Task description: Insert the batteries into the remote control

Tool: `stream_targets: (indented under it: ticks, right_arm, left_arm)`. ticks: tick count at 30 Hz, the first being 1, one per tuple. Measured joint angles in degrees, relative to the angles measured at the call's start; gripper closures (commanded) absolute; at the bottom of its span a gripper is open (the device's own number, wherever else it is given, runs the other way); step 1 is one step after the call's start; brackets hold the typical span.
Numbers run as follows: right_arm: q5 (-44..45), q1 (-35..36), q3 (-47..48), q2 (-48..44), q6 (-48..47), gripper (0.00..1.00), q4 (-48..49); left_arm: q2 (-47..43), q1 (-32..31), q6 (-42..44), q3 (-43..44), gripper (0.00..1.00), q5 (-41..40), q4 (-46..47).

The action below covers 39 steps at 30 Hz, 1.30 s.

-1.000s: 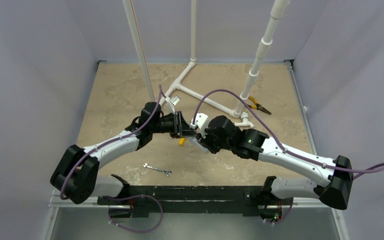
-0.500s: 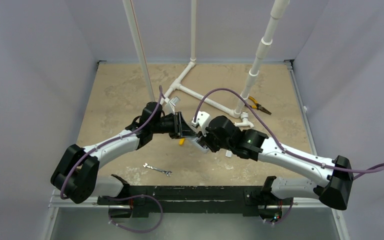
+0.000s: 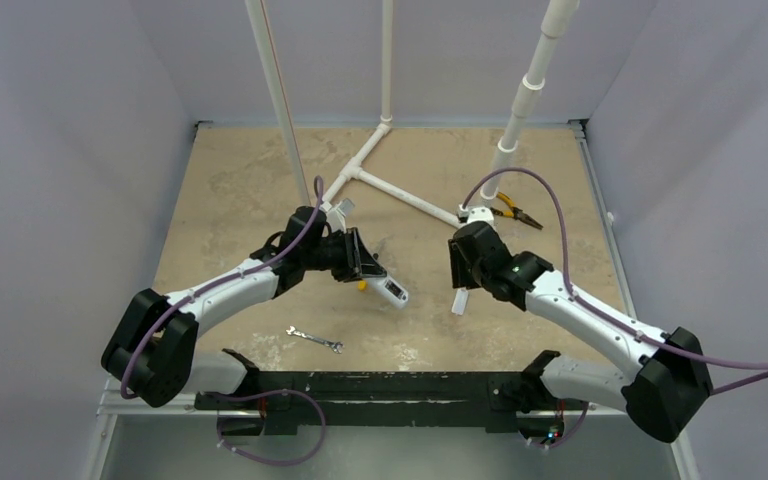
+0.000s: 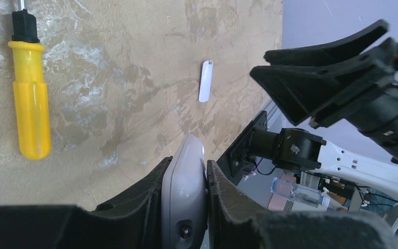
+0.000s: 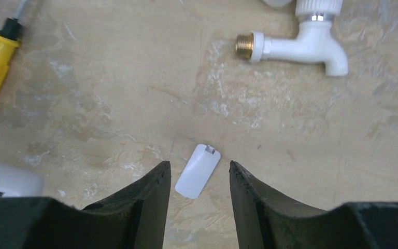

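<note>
The white remote control (image 4: 187, 179) is clamped edge-on between the jaws of my left gripper (image 4: 186, 165), which is shut on it. In the top view the remote (image 3: 388, 289) sticks out from the left gripper (image 3: 362, 264) well above the table. A small white battery cover (image 5: 198, 171) lies flat on the table. My right gripper (image 5: 199, 166) hangs open above that cover, one finger on each side, touching nothing. The cover (image 3: 459, 302) shows just below the right gripper (image 3: 460, 283) in the top view. No batteries are in view.
A yellow-handled screwdriver (image 4: 29, 98) lies near the remote. A white plastic tap (image 5: 300, 46) lies beyond the cover. A white pipe frame (image 3: 390, 185) stands at the back, pliers (image 3: 515, 211) lie at the back right, and a spanner (image 3: 315, 340) lies near the front edge.
My right gripper has drawn away from the remote to the right and opened. The white cover now lies on the table under it. The left arm has barely moved.
</note>
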Motion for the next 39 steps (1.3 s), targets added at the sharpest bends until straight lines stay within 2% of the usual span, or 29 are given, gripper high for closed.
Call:
stream_targets:
  ticks: [4,6,17,26,39]
  right_arm:
    - [0.0,-1.2,-4.5,1.0,5.3,0.54,-0.3]
    - [-0.1,-1.8,-5.7,1.6,6.7,0.58,-0.8]
    - [-2.8,-3.3,-12.5,2.3,13.7,0.99,1.0]
    - [-3.5,-3.4,-15.1,4.4,18.2,1.0,6.0]
    - [-12.4,-3.4,-15.6,5.7,17.1,1.0,12.7]
  left_arm:
    - [0.0,0.0,0.0,0.0,1.0,0.0,-0.2]
    - [0.0,0.0,0.0,0.0,1.0,0.0,-0.2]
    - [0.0,0.0,0.0,0.0,1.0,0.0,-0.2]
    - [-0.4,0.5,0.0,0.0,1.0,0.0,-0.2]
    - [-0.4,0.8,0.0,0.0,1.0,0.1,-0.3]
